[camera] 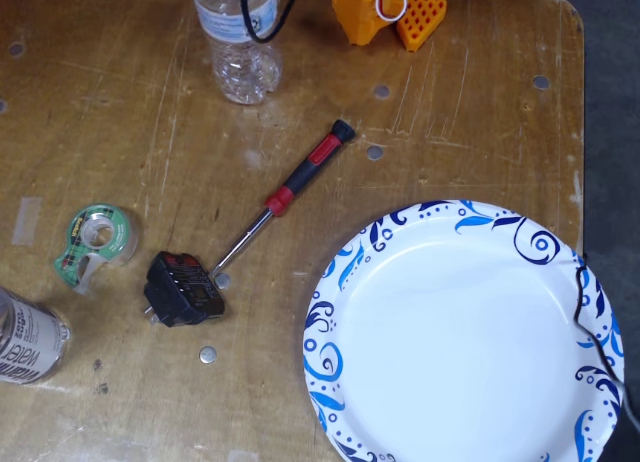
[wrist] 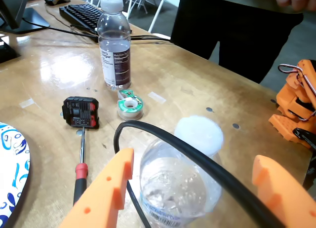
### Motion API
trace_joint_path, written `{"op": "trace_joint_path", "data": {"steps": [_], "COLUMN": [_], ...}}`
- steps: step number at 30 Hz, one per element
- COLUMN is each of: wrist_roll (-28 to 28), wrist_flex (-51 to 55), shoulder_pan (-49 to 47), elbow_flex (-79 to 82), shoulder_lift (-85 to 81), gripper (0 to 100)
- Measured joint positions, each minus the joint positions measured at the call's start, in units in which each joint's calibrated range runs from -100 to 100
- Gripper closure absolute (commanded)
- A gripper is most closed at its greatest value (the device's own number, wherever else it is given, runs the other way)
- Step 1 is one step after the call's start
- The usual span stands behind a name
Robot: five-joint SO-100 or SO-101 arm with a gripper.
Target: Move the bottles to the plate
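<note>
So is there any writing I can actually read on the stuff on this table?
"water": reads sideways on the pale label of the bottle at the fixed view's lower left edge; the smaller word above it is too blurred.
Far bottle in the wrist view: dark panel of fine print, too small to read.
Near bottle between the end effector's fingers: a barcode, digits unreadable.
Tape dispenser: "Scotch". Black block, plate: no readable text.
</note>
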Motion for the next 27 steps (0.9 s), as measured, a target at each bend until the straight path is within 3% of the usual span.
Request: {"op": "trace_joint_path", "data": {"steps": [5, 12, 27], "wrist_roll": [0.00, -1.09, -2.03], "wrist_flex": [0.00, 4.34, 17.62], "shoulder_pan": [-0.18, -5.74, -6.93], "elbow_flex": [0.00, -3.87, -22.66], "shoulder_lift": [0.00, 0.00, -0.08], "gripper": [85, 85, 85]}}
